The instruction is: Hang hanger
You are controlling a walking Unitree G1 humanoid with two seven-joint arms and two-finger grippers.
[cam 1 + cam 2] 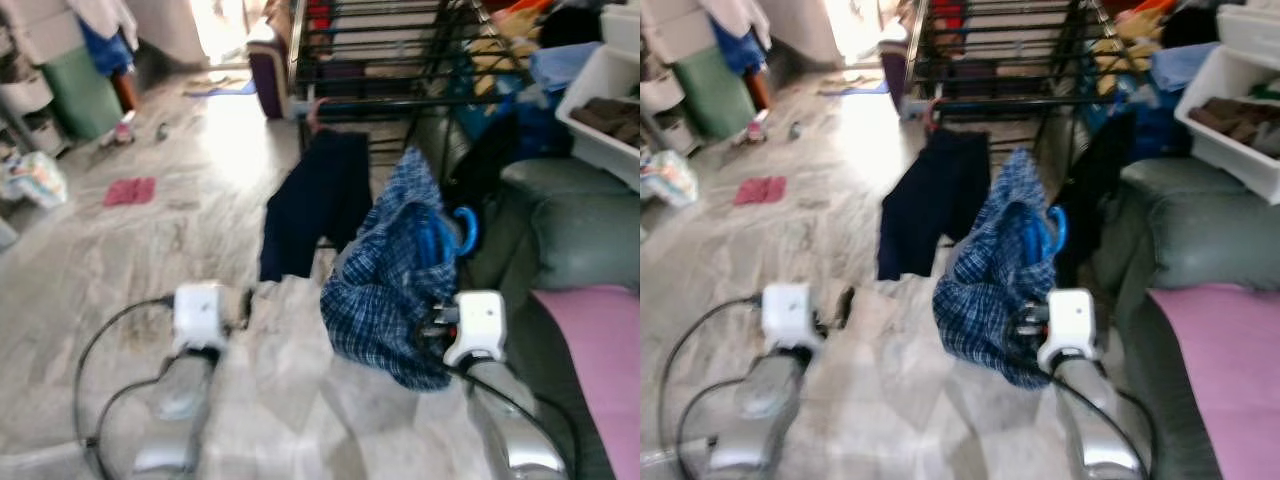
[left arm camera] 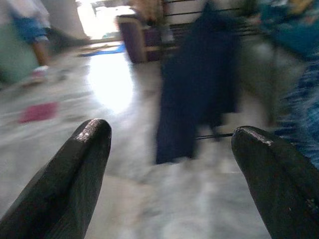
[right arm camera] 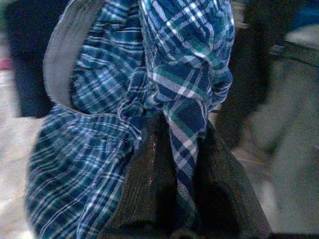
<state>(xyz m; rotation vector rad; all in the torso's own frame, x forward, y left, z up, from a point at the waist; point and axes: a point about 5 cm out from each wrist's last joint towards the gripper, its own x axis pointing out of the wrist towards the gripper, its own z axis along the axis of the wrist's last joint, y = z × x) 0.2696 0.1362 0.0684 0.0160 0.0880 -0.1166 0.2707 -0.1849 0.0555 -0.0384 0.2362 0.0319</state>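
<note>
We see a bright blue plastic hanger (image 1: 462, 228) poking out of a blue checked cotton shirt (image 1: 395, 275) — our right gripper (image 3: 182, 164) pinches that shirt, held up before the black metal drying rack (image 1: 380, 50). Our left gripper (image 2: 169, 164) hangs wide apart over the grey marble floor (image 1: 150, 240), near a dark navy garment (image 1: 315, 205) hanging on the rack.

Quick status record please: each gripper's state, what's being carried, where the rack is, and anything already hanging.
right gripper: shut on plaid shirt, held up in front of the robot
blue hanger: inside the plaid shirt, hook sticking out
left gripper: open, holding nothing, low over the floor
drying rack: ahead, beyond the shirt
dark garment: already hanging from the rack's front rail
sofa: to the robot's right
image quality: blurred
</note>
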